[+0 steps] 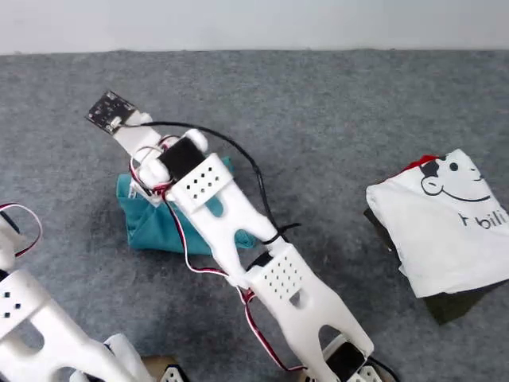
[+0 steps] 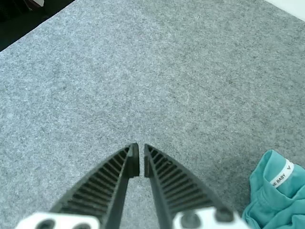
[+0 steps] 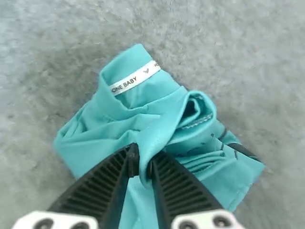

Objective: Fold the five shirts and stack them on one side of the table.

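A crumpled teal shirt (image 1: 151,227) lies left of centre on the grey carpet. My right arm (image 1: 238,231) stretches across the table from the front and ends above it. In the right wrist view my right gripper (image 3: 141,164) is shut on a raised fold of the teal shirt (image 3: 143,105), whose white neck label faces up. My left gripper (image 2: 139,160) is shut with nothing in it, hovering over bare carpet, and the teal shirt (image 2: 276,200) lies beside it. My left arm (image 1: 32,318) sits at the front left corner.
At the right edge lies a stack of folded shirts. A white shirt (image 1: 445,223) with a cartoon print is on top, a dark shirt (image 1: 453,304) pokes out beneath, and a bit of red (image 1: 421,163) shows at the back. Open carpet (image 1: 318,119) separates the stack from the teal shirt.
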Tool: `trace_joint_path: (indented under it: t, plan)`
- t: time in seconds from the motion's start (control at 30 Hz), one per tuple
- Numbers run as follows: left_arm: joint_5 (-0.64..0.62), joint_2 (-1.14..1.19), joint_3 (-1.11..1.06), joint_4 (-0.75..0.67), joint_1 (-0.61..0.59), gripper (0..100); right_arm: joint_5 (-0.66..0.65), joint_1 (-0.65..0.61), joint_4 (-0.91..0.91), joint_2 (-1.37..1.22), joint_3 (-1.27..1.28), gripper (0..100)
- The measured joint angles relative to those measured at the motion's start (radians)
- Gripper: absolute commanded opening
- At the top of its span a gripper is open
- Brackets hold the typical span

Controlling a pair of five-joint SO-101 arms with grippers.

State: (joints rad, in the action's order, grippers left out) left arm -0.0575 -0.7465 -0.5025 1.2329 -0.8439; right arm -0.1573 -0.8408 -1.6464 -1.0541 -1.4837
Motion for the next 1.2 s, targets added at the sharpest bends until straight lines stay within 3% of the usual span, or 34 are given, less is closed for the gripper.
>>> trace_joint_path:
  t: [0.17,0.33,0.53,0.7,0.93,1.2]
  plan:
    - [0.0,0.0,0.0,0.0,0.0,3,0.003,-0.058,0.072,-0.089,0.0,2.0]
    - [0.0,0.0,0.0,0.0,0.0,3,0.009,-0.091,0.089,-0.121,0.0,16.7]
    - [0.0,0.0,0.0,0.0,0.0,3,0.046,-0.091,0.051,-0.12,-0.058,17.9]
    - [0.0,0.0,0.0,0.0,0.0,3,0.054,-0.034,-0.04,-0.048,-0.15,17.9]
    - [0.0,0.0,0.0,0.0,0.0,3,0.057,0.16,-0.107,0.006,-0.107,17.7]
    - [0.0,0.0,0.0,0.0,0.0,3,0.058,0.16,-0.107,-0.034,-0.06,17.6]
